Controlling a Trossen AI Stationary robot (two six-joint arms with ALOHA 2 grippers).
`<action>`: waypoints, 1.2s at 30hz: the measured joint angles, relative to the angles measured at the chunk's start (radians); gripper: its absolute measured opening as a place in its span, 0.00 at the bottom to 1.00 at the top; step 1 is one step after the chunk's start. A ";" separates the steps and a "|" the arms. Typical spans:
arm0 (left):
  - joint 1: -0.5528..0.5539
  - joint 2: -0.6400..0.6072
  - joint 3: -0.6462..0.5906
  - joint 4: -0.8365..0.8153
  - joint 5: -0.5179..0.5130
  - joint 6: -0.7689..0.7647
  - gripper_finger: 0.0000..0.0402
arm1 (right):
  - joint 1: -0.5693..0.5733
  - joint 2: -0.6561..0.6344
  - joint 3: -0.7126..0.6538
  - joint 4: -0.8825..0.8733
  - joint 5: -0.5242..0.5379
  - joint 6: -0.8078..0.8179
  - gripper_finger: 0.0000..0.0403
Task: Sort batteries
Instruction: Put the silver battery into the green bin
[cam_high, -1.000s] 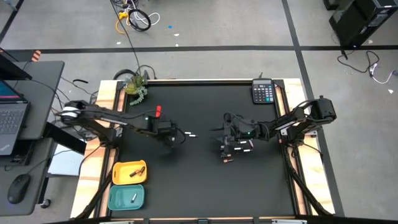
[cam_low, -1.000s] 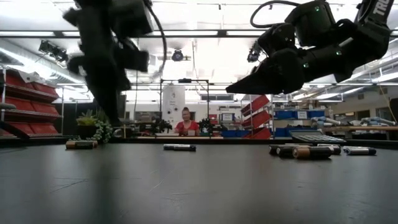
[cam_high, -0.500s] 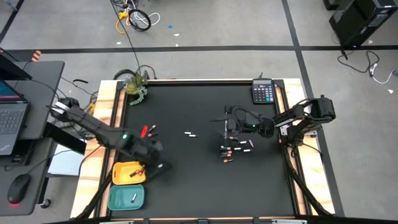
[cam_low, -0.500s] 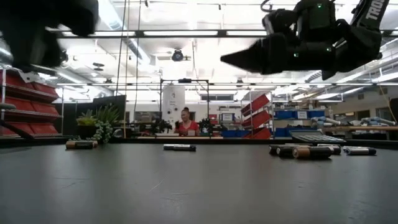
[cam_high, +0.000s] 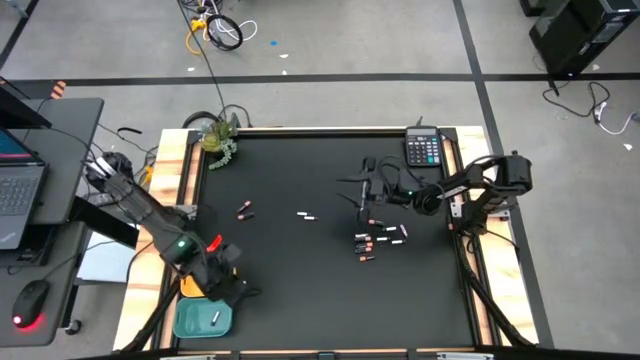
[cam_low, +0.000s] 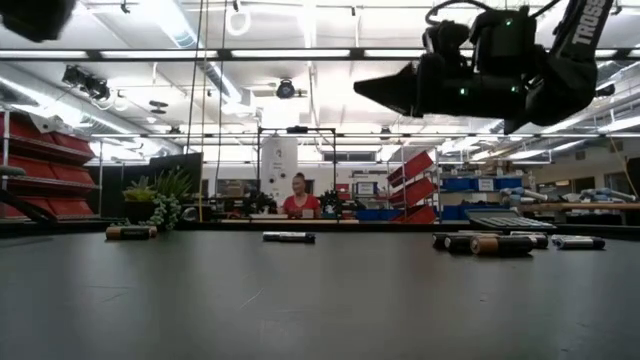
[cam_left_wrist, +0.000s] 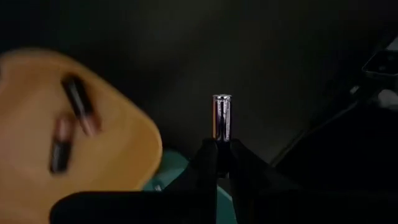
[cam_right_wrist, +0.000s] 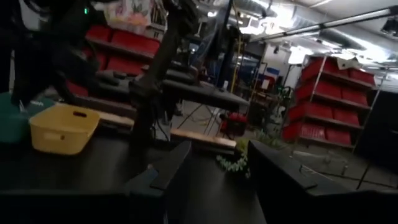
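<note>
My left gripper (cam_high: 232, 290) hangs over the table's near left corner, shut on a silvery battery (cam_left_wrist: 222, 116). Below it are the yellow tray (cam_left_wrist: 74, 143), holding dark batteries (cam_left_wrist: 79, 104), and the teal tray (cam_high: 203, 318), holding one pale battery (cam_high: 214, 317). More batteries lie flat on the black mat: two dark ones (cam_high: 244, 209), two white ones (cam_high: 307, 215) and a cluster (cam_high: 376, 240) at the right. My right gripper (cam_high: 365, 195) hovers open above the mat just beyond that cluster, its fingers about level (cam_low: 390, 90). My left gripper pinches one end of the silvery battery (cam_left_wrist: 222, 137) between its two fingertips. The battery sticks straight out past the fingertips, in line with them. The fingers slant steeply downward. The battery is lifted clear, above the mat beside the yellow tray's rim.
A calculator (cam_high: 423, 148) lies at the mat's far right corner and a small plant (cam_high: 218, 140) at its far left corner. Wooden rails (cam_high: 170, 190) border the mat. A person (cam_low: 298, 196) sits far behind the table.
My left gripper has swung from the mat's left middle toward the near left corner, over the trays, rolling its wrist and staying shut on the silvery battery. My right gripper has tipped up from slanting down to about level and risen a little, staying open.
</note>
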 joint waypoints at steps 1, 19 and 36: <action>-0.014 0.000 0.000 0.002 0.009 -0.044 0.06 | 0.001 0.011 0.000 0.004 -0.002 -0.021 0.42; -0.192 0.007 -0.011 0.170 0.014 -0.485 0.06 | -0.168 0.016 -0.080 0.226 -0.073 -0.138 0.42; -0.275 0.112 -0.012 -0.059 0.170 -0.497 0.10 | -0.228 0.016 0.004 0.228 -0.155 -0.058 0.42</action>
